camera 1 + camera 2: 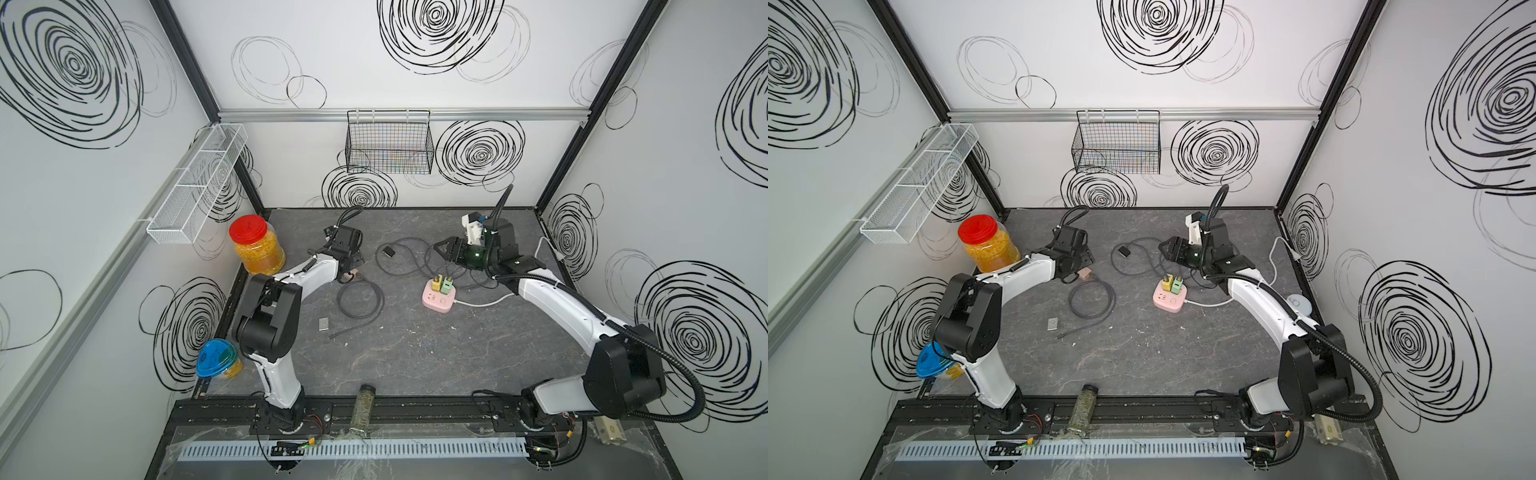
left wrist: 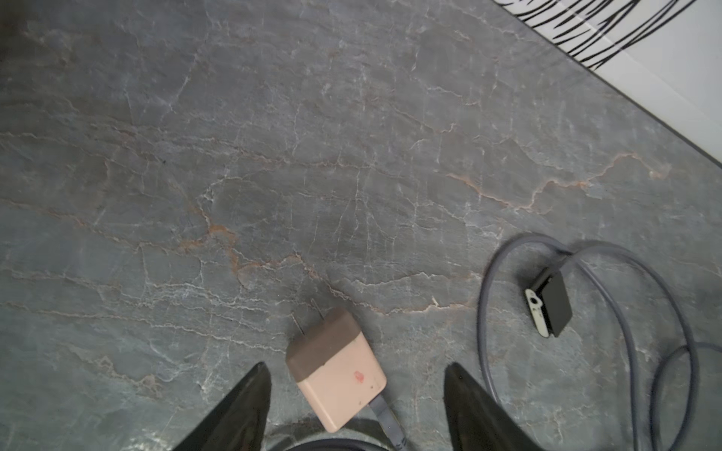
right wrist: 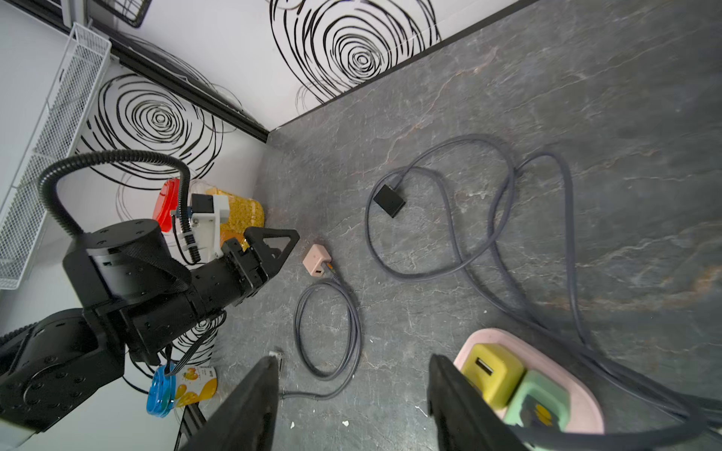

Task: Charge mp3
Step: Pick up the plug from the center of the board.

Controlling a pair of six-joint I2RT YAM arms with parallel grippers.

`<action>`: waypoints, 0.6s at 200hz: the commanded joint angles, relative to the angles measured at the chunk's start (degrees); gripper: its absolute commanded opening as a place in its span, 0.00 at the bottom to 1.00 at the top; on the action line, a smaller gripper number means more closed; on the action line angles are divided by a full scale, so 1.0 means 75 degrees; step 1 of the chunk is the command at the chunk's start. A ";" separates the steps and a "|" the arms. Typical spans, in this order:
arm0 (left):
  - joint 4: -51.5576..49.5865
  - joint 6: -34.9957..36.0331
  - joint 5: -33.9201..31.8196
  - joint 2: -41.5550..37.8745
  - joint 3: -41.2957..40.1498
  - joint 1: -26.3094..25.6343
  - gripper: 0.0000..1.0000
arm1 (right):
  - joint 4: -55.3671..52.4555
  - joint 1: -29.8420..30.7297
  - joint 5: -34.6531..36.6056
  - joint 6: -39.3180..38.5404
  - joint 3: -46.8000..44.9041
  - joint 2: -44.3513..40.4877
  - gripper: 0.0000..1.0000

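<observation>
Left wrist view: my left end effector [image 2: 355,366] has its jaws spread wide, one on each side of the pink charger block [image 2: 336,371], neither touching it. The block lies flat on the desk [image 2: 273,156] toward the back-left corner, with its two prongs pointing away from me. A grey cable [image 2: 385,419] leaves its near end and coils into a loop toward the middle of the desk. The cable's free tip lies just beside a small silver slab [image 1: 323,324].

The mp3 player [image 2: 547,304] — a small black square with a white side — rests on the desk toward the back edge, about midway along it, between my two end effectors. A longer grey cable [image 2: 481,312] curls around it and meets one of its corners. From these angles I cannot tell whether that end is actually seated in the player.

In both top views the long cable runs on toward the pink power strip [image 1: 436,301], which sits right of the desk's centre. A yellow adapter [image 1: 436,283] and a green adapter [image 1: 447,284] stand plugged into it side by side.

My right end effector [image 3: 351,358] hangs above the desk just behind the strip — jaws apart, nothing between them.
</observation>
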 commanded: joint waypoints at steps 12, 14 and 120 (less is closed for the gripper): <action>-0.0295 -0.0793 -0.0350 0.0246 -0.0048 -0.0075 0.76 | 0.0183 0.0417 0.0140 -0.0056 0.0417 0.0401 0.64; -0.0311 -0.0822 -0.0345 0.0269 -0.0033 -0.0080 0.77 | 0.0180 0.0441 0.0140 -0.0056 0.0441 0.0430 0.63; -0.0358 -0.1705 -0.0005 0.1268 0.0306 0.0035 0.53 | 0.0232 0.1344 0.0556 -0.0558 0.1012 0.1136 0.62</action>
